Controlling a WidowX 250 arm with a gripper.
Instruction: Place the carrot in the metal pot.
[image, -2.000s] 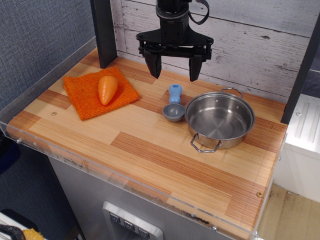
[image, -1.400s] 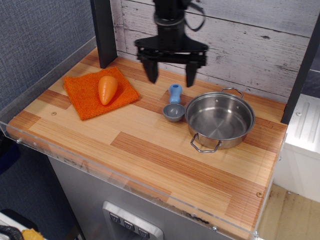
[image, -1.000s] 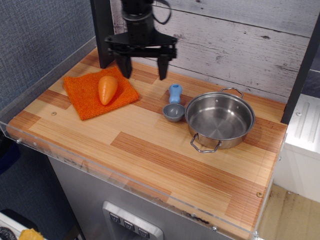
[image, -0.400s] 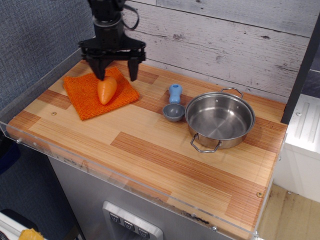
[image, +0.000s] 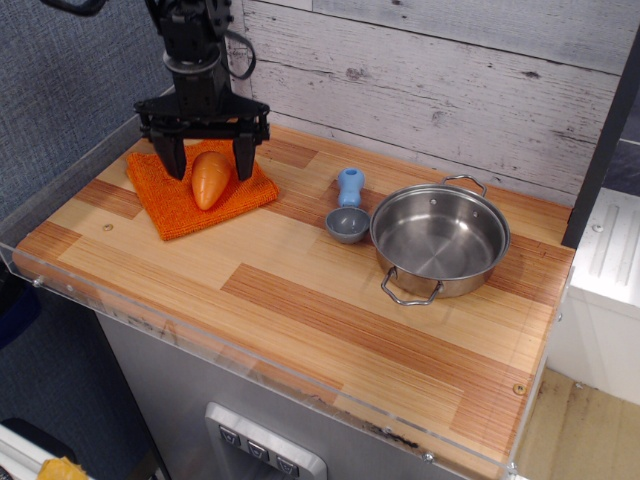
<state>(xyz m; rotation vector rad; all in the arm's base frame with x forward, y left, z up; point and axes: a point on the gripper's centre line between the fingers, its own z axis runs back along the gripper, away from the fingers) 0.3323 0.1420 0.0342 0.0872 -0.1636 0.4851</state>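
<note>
The black two-fingered claw (image: 209, 160) hangs spread wide, straddling the stubby orange plastic carrot (image: 210, 179), evidently positioned for a grasp. Carrot lies on a square orange cloth (image: 170, 195). The shallow stainless-steel pot (image: 440, 240) stands empty, well apart on the wooden worktop (image: 330, 300).

Wooden table (image: 300, 300): cloth (image: 165, 190), scoop (image: 348, 212), pot (image: 440, 240)
</note>
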